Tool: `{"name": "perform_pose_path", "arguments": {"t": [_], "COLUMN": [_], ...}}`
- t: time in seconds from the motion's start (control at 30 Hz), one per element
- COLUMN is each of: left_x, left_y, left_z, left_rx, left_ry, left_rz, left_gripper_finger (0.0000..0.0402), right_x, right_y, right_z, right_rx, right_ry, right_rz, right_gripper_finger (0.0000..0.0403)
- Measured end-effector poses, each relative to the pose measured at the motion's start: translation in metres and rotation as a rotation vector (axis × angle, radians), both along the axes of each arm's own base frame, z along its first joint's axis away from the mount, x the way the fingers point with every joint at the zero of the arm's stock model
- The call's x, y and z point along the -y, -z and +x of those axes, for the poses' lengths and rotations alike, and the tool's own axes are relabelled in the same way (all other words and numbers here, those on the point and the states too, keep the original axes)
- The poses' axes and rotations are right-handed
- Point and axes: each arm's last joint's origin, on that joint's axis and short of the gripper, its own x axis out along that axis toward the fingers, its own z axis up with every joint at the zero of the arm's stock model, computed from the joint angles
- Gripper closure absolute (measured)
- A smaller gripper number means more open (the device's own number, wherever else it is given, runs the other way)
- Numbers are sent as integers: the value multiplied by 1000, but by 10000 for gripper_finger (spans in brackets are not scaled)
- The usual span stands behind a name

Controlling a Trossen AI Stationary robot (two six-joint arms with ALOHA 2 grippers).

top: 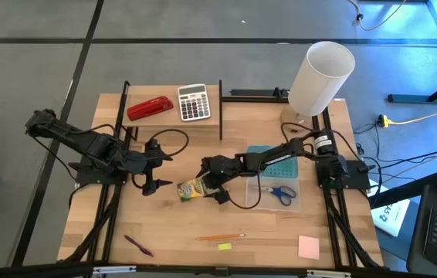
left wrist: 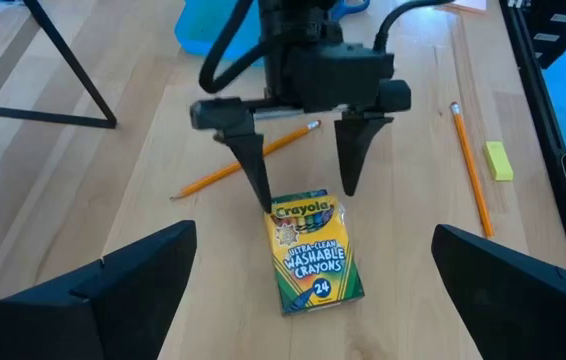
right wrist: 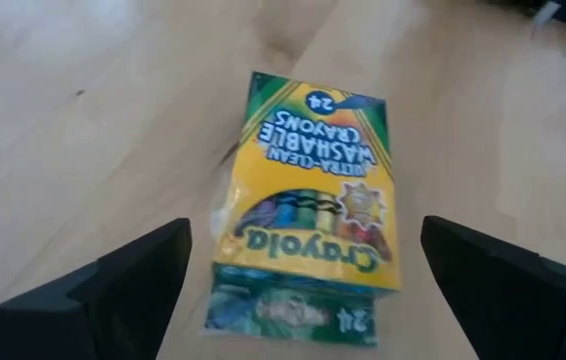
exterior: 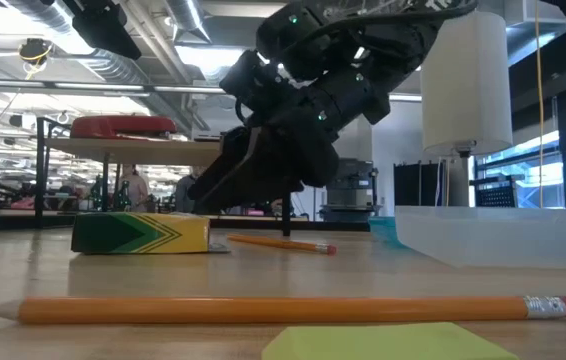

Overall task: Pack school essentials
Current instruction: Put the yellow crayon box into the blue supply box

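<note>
The yellow-green crayon box (top: 191,189) lies flat on the table, label up, left of the middle; it also shows in the left wrist view (left wrist: 311,252). My right gripper (top: 209,182) is open and points down, with one finger on each long side of the box's end nearest it (left wrist: 303,208). My left gripper (top: 157,170) is open and empty, just left of the box. The blue-handled scissors (top: 282,193) lie in the clear bin (top: 269,202). An orange pencil (top: 220,236), the yellow piece (top: 225,246), the purple pen (top: 139,245) and the pink note pad (top: 308,246) lie near the front edge. My right gripper's fingers (left wrist: 256,170) stand close on either side of the crayon box's end (right wrist: 298,268), coming from above. I cannot tell whether they touch it. The box lies flat on the table.
A raised shelf (top: 174,117) at the back carries the red stapler (top: 150,108) and the grey calculator (top: 194,102). A white cylinder (top: 323,77) stands at the back right. A second pencil (left wrist: 245,160) lies just right of the box.
</note>
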Motion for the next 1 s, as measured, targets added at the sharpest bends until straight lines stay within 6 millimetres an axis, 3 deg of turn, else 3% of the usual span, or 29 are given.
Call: {"name": "perform_pose_path", "arguments": {"t": [1.0], "left_x": [0], "left_y": [0], "left_z": [0], "left_rx": [1], "left_ry": [0], "left_rz": [0], "left_gripper_finger": [3], "right_x": [7], "right_y": [19], "right_z": [5], "right_rx": [5], "right_ry": [16], "right_rz": [25], "right_gripper_finger": [8]}}
